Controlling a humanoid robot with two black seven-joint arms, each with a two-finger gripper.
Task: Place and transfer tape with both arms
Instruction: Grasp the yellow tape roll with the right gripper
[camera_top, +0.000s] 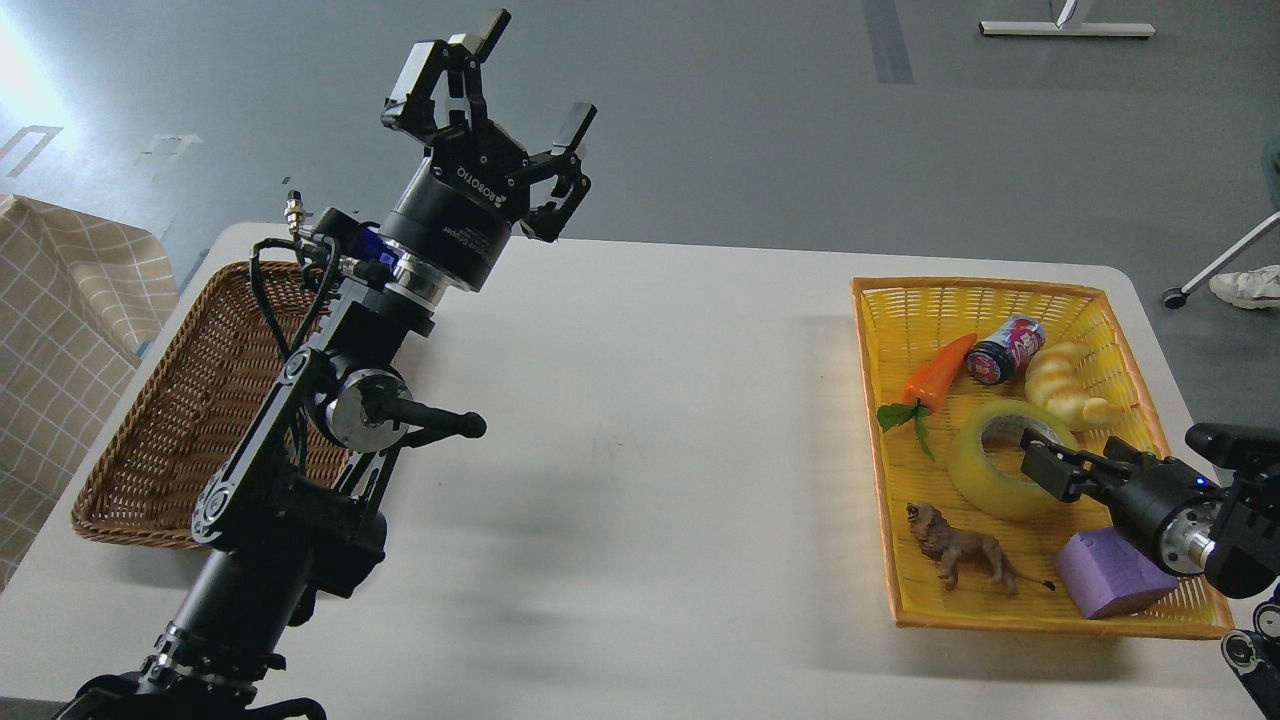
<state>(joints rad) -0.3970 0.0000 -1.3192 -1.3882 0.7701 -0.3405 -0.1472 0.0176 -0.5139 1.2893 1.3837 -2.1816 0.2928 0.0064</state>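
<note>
From my head view, my left end effector (520, 95) is raised above the far edge of the white bench (640, 470), fingers spread wide apart and holding nothing. Below that arm sits a brown wicker basket (150, 450) at the bench's left side. At the right, a yellow plastic basket (885, 400) holds the tape (985, 470), lying tilted near the middle. My right end effector (1030, 455) reaches into the roll's core, with a finger at the roll's wall; I cannot tell whether it has closed. Around the tape lie a toy carrot (938, 372), a small can (1003, 350), a croissant toy (1065, 385), a lion figure (965, 550) and a purple block (1105, 575).
</note>
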